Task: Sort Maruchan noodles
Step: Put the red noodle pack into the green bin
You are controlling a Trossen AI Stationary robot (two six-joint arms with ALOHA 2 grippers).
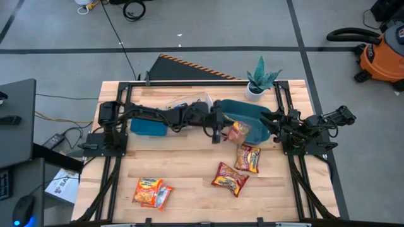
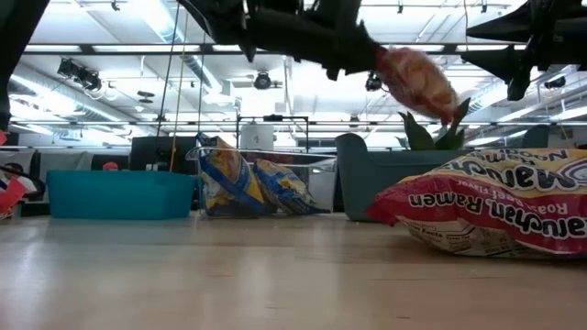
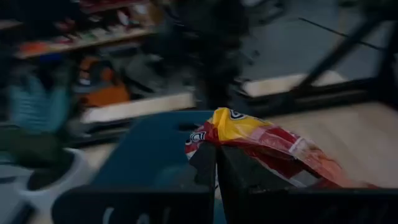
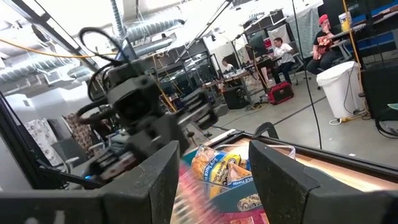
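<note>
My left gripper (image 1: 222,128) reaches from the table's left and is shut on a red-and-yellow noodle packet (image 1: 238,131), held in the air over the dark teal bin (image 1: 249,113). In the low view the packet (image 2: 417,81) is blurred, well above the table. My right gripper (image 1: 270,122) waits open at that bin's right side, touching nothing. Two red packets (image 1: 247,157) (image 1: 230,178) lie flat on the wood nearer the front edge. Orange packets (image 1: 151,192) lie front left. Blue-and-yellow packets (image 2: 248,188) stand in the clear tray (image 1: 192,101). My left gripper pinches the red-and-yellow packet between its two fingers at the packet's yellow end (image 3: 225,132). The fingers (image 3: 202,165) slant down from the table's left. The packet is lifted clear and trails slanting beyond the fingertips, above the dark teal bin (image 3: 149,155).
A light teal bin (image 1: 148,127) sits under my left arm. A potted plant (image 1: 257,82) stands at the far edge behind the dark bin. Open wood lies in the middle front of the table. A large red packet (image 2: 495,215) fills the low view's right.
</note>
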